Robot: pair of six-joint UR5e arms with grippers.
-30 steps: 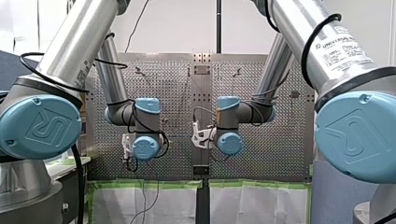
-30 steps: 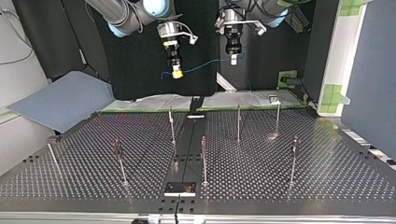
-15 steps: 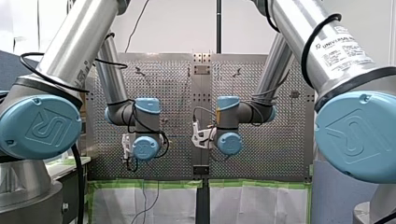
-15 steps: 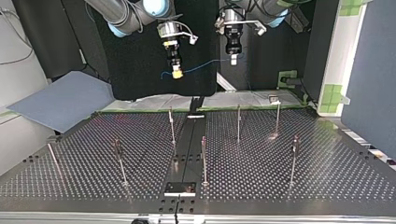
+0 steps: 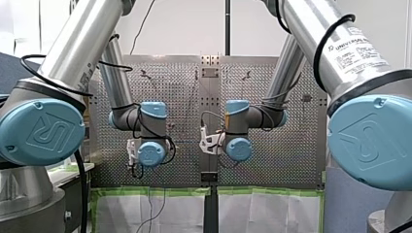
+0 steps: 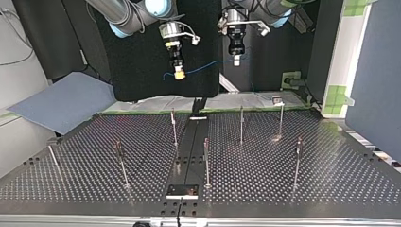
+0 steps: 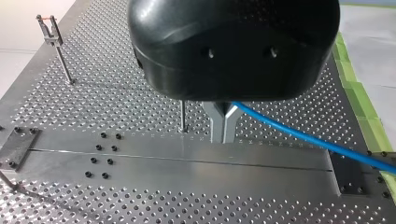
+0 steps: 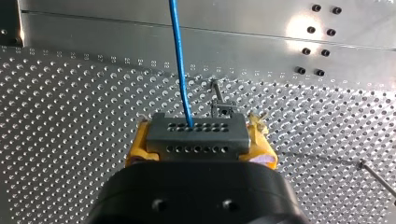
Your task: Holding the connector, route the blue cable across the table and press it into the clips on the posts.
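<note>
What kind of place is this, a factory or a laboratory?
Probably a robotics laboratory test cell: a perforated table carrying thin posts, with my left arm and my right arm reaching over it.

In the top view the tabletop (image 6: pixel 331 179) is lit from above. A pale glare patch is seen at the foot of one post (image 6: pixel 281 120), and the backdrop (image 6: pixel 142 71) behind is left dark. In the right wrist view a bright hot spot is thrown on the smooth centre plate (image 8: pixel 116 32). In the front view the white wall (image 5: pixel 194 24) is brightly lit, and soft highlights are carried along my left arm (image 5: pixel 80 46) and my right arm (image 5: pixel 316 34).
</note>
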